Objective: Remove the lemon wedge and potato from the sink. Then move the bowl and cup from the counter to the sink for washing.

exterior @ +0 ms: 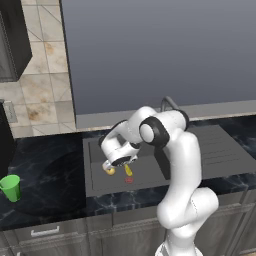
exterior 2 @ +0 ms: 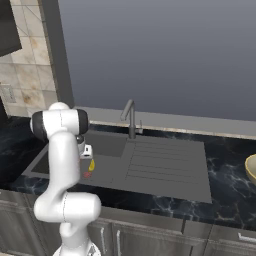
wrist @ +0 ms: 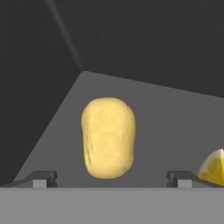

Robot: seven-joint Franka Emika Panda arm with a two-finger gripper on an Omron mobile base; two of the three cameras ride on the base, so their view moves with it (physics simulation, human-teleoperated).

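Two fingers (wrist: 43,178) of gripper (wrist: 112,179) wide open w/ nothing held, right above potato (wrist: 108,137) in sink (exterior: 95,185); might bump lemon wedge (wrist: 213,167) close by or let round potato roll away.

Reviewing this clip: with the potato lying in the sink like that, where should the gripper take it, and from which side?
Across the narrow middle of the potato, coming straight down from above. It lies flat on the sink floor, lengthwise between the open gripper tips, so they can likely straddle its short width. The lemon wedge lies apart, beside one fingertip.
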